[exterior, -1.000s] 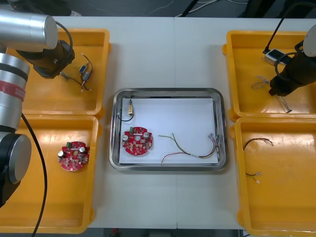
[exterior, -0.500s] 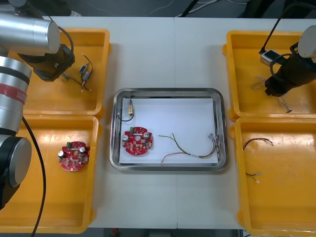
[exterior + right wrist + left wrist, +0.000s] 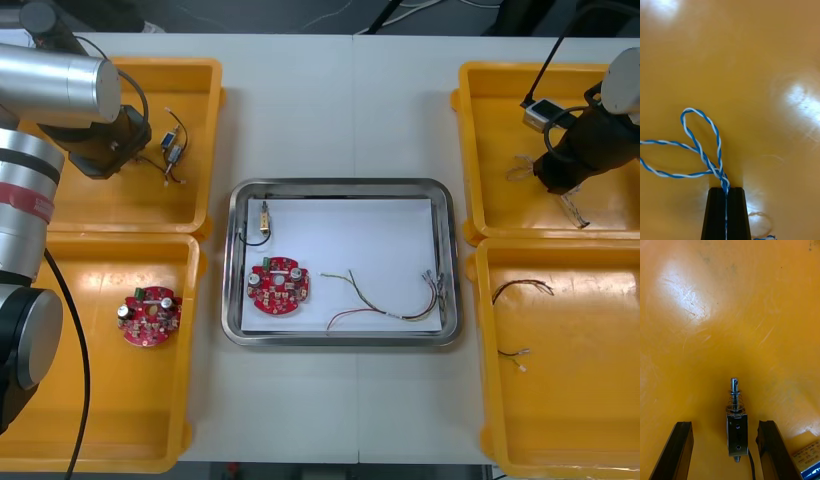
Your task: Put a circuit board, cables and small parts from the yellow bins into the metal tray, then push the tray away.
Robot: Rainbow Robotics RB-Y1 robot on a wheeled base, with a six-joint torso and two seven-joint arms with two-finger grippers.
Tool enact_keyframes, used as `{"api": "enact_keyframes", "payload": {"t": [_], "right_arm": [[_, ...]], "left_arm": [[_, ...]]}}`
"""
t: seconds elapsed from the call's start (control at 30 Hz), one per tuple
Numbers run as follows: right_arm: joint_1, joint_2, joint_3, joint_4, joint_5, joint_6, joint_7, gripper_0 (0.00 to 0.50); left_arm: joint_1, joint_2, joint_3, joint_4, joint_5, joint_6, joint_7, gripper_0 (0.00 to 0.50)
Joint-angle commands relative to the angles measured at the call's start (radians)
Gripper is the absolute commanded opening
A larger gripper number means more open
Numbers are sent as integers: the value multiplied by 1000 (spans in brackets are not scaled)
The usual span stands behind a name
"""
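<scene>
1. Front view: on the light table a shiny metal tray with a white inside stands in the middle, with yellow plastic bins at both sides. In the tray lie a round red circuit board, a small metal part and thin red and yellow cables. The left arm hangs over the far left bin and the right arm over the far right bin. A second red circuit board lies in the near left bin.
2. Right wrist view: the right jaws are pressed together on a twisted blue and white cable. The loops of the cable spread out beyond the tips, over the bin floor.
3. Left wrist view: the left jaws stand wide apart and hold nothing. Between them, touching neither, a small metal part with a spring and a pin lies on the bin floor.
</scene>
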Motion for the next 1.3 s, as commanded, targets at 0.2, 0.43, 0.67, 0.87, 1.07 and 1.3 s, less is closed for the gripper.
{"api": "enact_keyframes", "payload": {"t": [0.2, 0.43, 0.67, 0.87, 1.07, 1.3], "right_arm": [[-16, -39, -81, -159, 8, 169, 9, 0], [-16, -76, -154, -278, 17, 321, -17, 0], [6, -96, -251, -388, 34, 487, -36, 0], [104, -96, -341, -577, 53, 562, -57, 0], [182, -93, -406, -767, 37, 659, -85, 0], [273, -71, -410, -975, -70, 659, -180, 0]], "left_arm": [[14, -13, -15, -11, 30, 10, 38, 500], [23, -13, -15, -11, 41, 12, 31, 500], [29, -13, -18, -11, 44, 13, 25, 461], [29, -13, -18, -11, 44, 13, 22, 236], [29, -13, -21, -11, 47, 15, 22, 0], [29, -13, -21, -11, 46, 15, 18, 0]]}}
